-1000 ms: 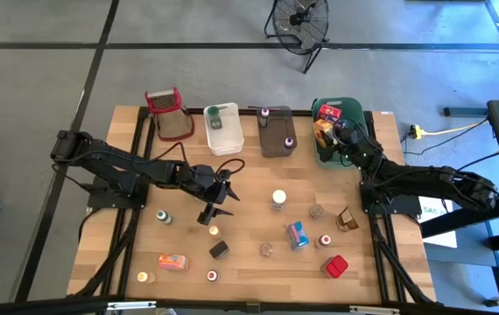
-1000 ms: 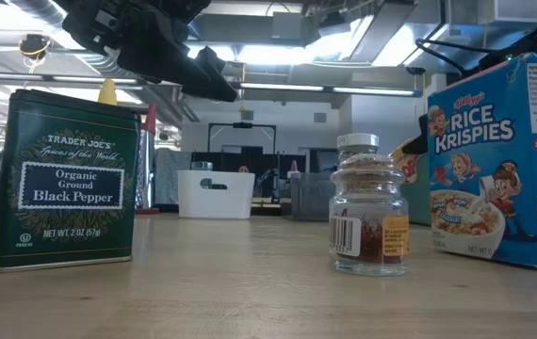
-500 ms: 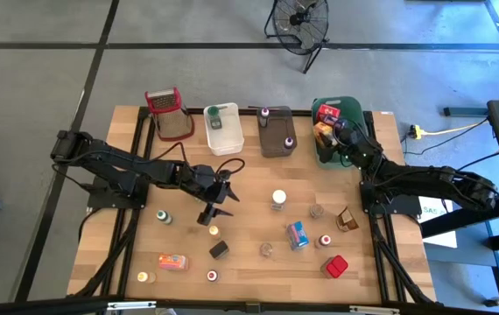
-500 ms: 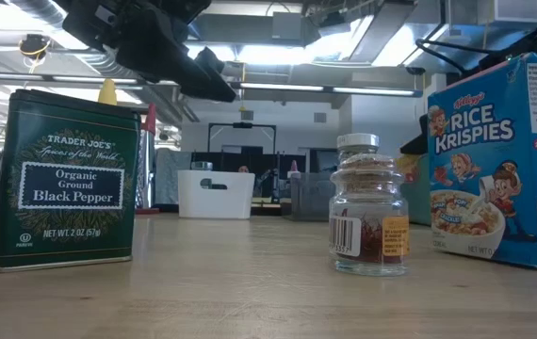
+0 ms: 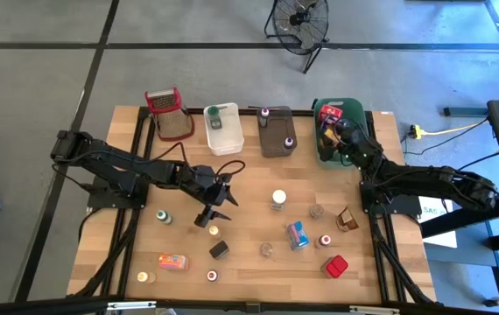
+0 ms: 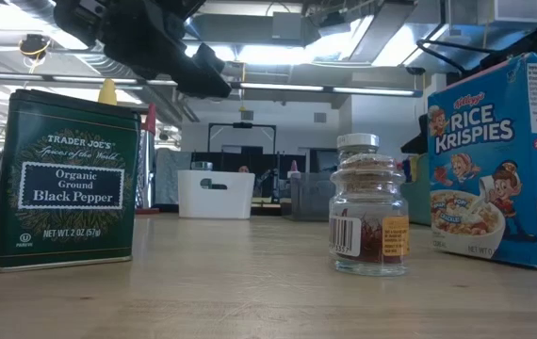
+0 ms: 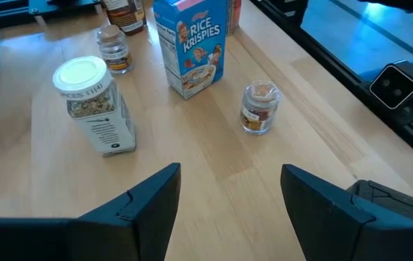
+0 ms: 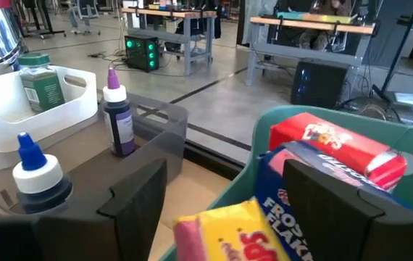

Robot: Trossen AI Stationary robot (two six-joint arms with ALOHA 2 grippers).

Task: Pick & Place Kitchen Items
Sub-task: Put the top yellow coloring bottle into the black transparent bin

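Observation:
Small jars, tins and boxes stand scattered over the wooden table point(image 5: 249, 175). My left gripper point(image 5: 214, 206) hangs open above the middle-left, with nothing between its fingers point(image 7: 230, 177). Ahead of it stand a white-capped jar point(image 7: 94, 105), a Rice Krispies box point(image 7: 192, 43) and a small spice jar point(image 7: 257, 109). My right gripper point(image 5: 330, 131) is open over the green tub point(image 5: 354, 114). Inside the tub lie a red box point(image 8: 330, 141), a blue cereal box point(image 8: 301, 196) and a yellow box point(image 8: 228, 228). The yellow box lies below the gap between the right fingers, apart from both.
Along the far edge stand a red-topped grater point(image 5: 169, 112), a white tub point(image 5: 223, 127) holding a green tin, and a grey tub point(image 5: 276, 131) with purple-capped bottles. A black pepper tin point(image 6: 66, 179) and a spice jar point(image 6: 369, 212) stand at the near edge. Bare wood lies under the left gripper.
The yellow box, which showed high beside my right gripper in the low view, has sunk out of sight there and now lies in the green tub. My left gripper has shifted slightly toward the near-left.

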